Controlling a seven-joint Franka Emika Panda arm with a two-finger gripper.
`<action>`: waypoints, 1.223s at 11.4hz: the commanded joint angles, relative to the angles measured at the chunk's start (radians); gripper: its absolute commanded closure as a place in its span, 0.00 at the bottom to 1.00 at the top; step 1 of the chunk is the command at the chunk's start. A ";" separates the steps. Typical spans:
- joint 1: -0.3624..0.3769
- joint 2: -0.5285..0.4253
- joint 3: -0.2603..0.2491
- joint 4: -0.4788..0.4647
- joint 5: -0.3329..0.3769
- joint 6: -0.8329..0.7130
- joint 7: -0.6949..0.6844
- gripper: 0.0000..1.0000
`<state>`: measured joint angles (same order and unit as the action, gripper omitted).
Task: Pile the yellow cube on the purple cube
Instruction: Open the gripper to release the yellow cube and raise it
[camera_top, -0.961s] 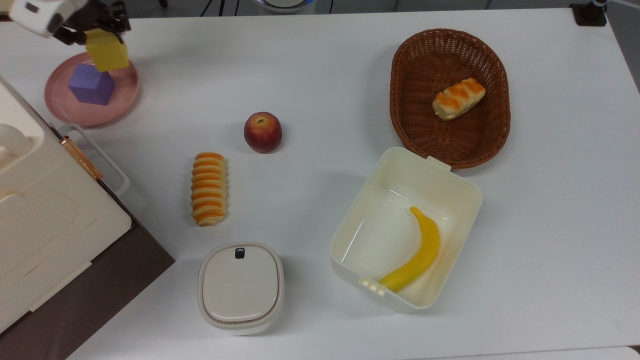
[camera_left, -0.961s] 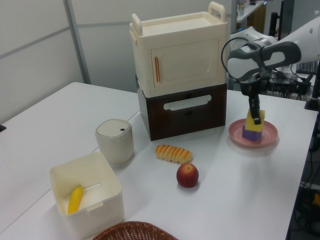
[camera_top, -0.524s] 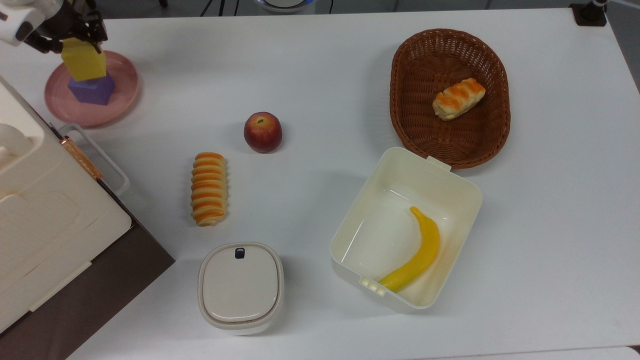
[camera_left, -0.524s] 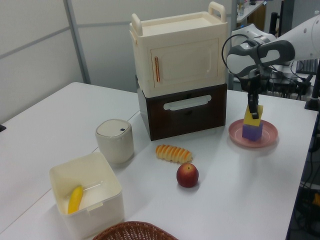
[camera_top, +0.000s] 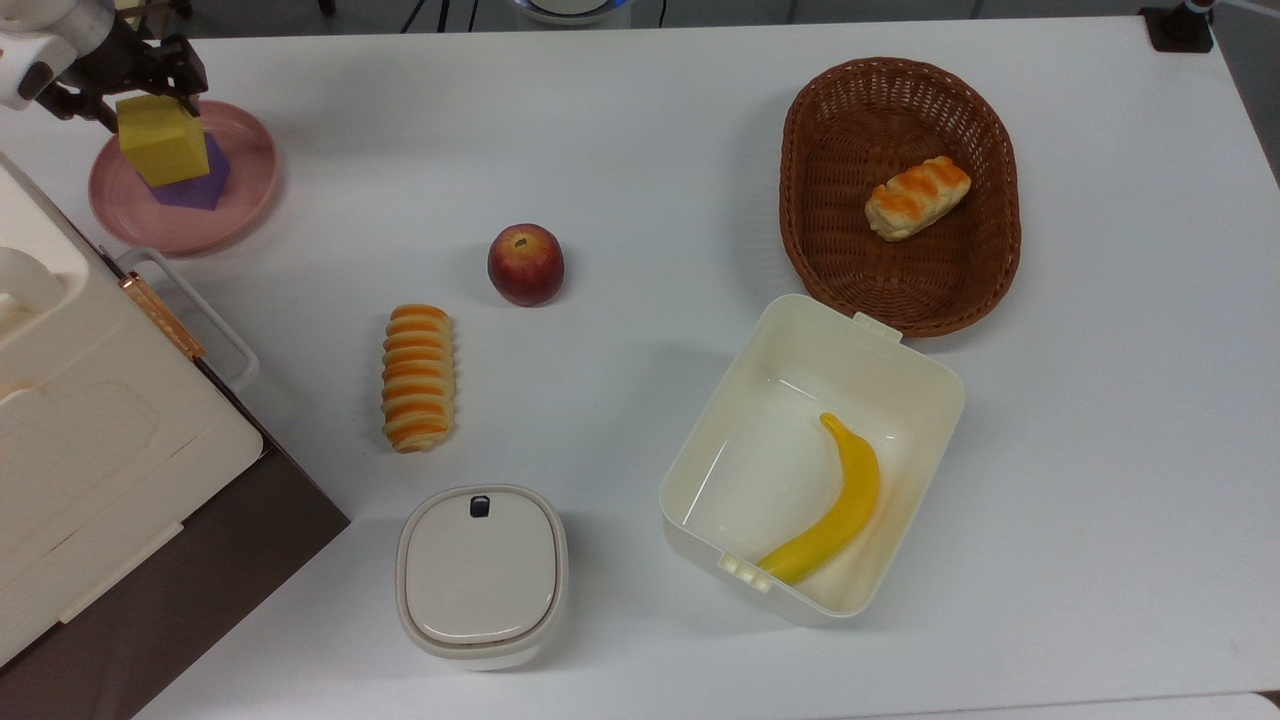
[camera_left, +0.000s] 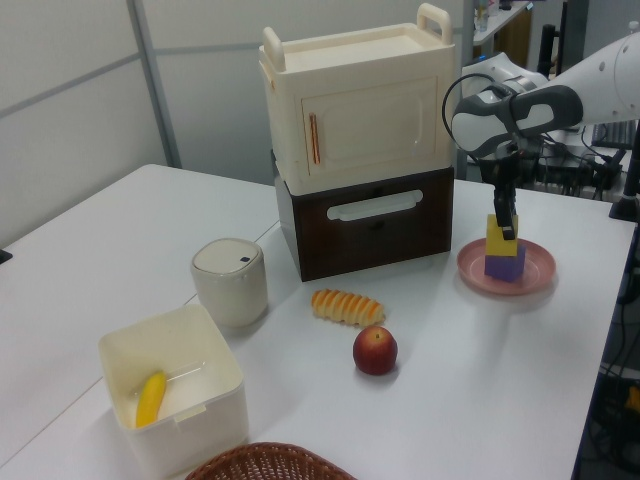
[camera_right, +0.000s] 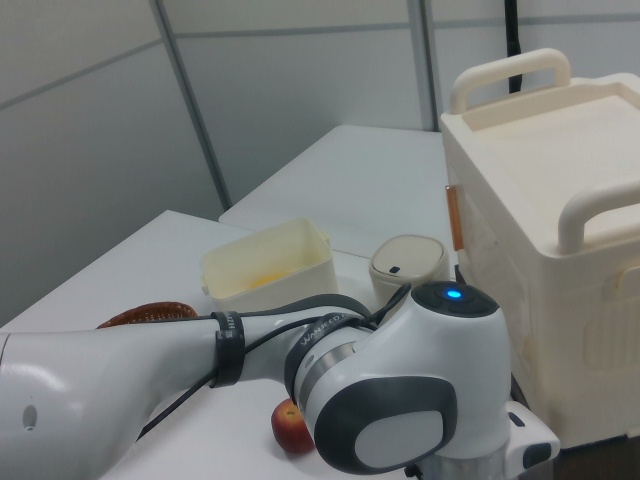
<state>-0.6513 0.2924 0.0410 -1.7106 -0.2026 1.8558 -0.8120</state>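
matte yellow block with sharp edges (camera_top: 162, 139), the yellow cube of the task, sits on top of the violet-purple block (camera_top: 200, 182), itself resting on the round pink plate (camera_top: 240, 210) near the top view's upper left corner; seen stacked squarely in the left view, yellow (camera_left: 501, 236) over purple (camera_left: 505, 262). black two-finger gripper (camera_top: 128, 92) right over the yellow block, fingers down along its sides; whether pinching or already loosened, cannot tell. judged by look: rigid, light, not fragile, flat dull faces giving good friction, so little risk of slipping or crushing. best hold on two opposite vertical faces, near mid-height or a little above, squarely rather than across a corner, to keep the block from twisting. about as tall as wide, but a nudge on release could still tip it off the purple block; a straight upward retreat looks safest. red apple (camera_top: 525, 263) and striped bread roll (camera_top: 418, 376) well apart from the plate, no obstacle.
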 joint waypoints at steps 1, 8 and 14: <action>0.004 -0.015 -0.007 0.008 -0.017 -0.003 -0.003 0.00; 0.067 -0.130 0.071 0.083 -0.017 -0.139 0.262 0.00; 0.099 -0.176 0.417 0.112 0.005 -0.135 0.770 0.00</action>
<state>-0.5438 0.1483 0.3795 -1.6144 -0.2055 1.7436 -0.1594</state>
